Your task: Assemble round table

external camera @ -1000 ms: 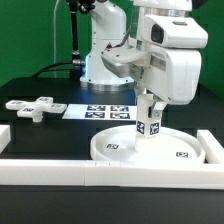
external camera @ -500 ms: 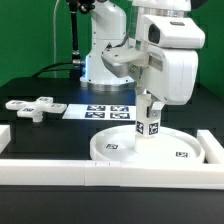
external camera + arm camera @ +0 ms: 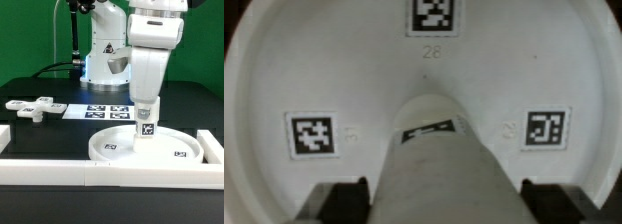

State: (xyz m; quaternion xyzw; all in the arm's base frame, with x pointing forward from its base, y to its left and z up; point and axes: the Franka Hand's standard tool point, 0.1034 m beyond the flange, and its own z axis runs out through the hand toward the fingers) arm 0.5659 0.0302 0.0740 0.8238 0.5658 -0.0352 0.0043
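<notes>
The large rimmed round disc lies flat on the table near the front rail. The short cylindrical post stands upright on the disc's middle, a tag on its side. My gripper is shut on the post from above. In the wrist view the post runs between my two dark fingers, down to the disc with its tags. The cross-shaped foot piece lies on the table at the exterior view's left, away from the gripper.
The marker board lies flat behind the disc. White border rails run along the front, with ends at the exterior view's left and right. The arm's base stands behind.
The wrist and gripper have turned about the upright axis, with the post still held on the disc's middle. The disc and foot piece have not moved.
</notes>
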